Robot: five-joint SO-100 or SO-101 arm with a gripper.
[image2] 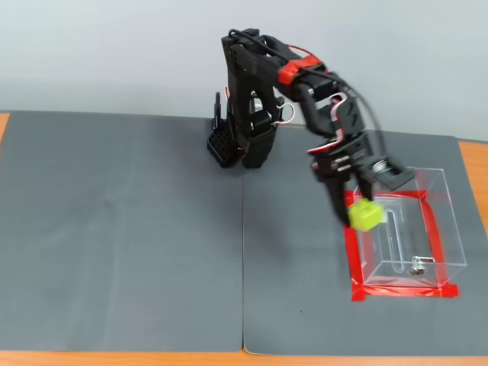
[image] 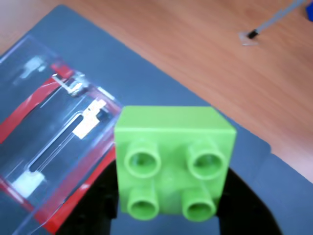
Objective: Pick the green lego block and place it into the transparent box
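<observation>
I see the green lego block clamped between my gripper jaws, studs facing camera; transparent box at left on grey mat.

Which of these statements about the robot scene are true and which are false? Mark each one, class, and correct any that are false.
1. The gripper holds the green lego block. True.
2. The green lego block already lies inside the transparent box. False: it is in the gripper, at the box's left edge in the fixed view.
3. Red tape edges the base of the box. True.
4. The block shows six studs in the wrist view. False: four studs show.
5. The mat under the arm is bright blue. False: it is dark grey.
</observation>
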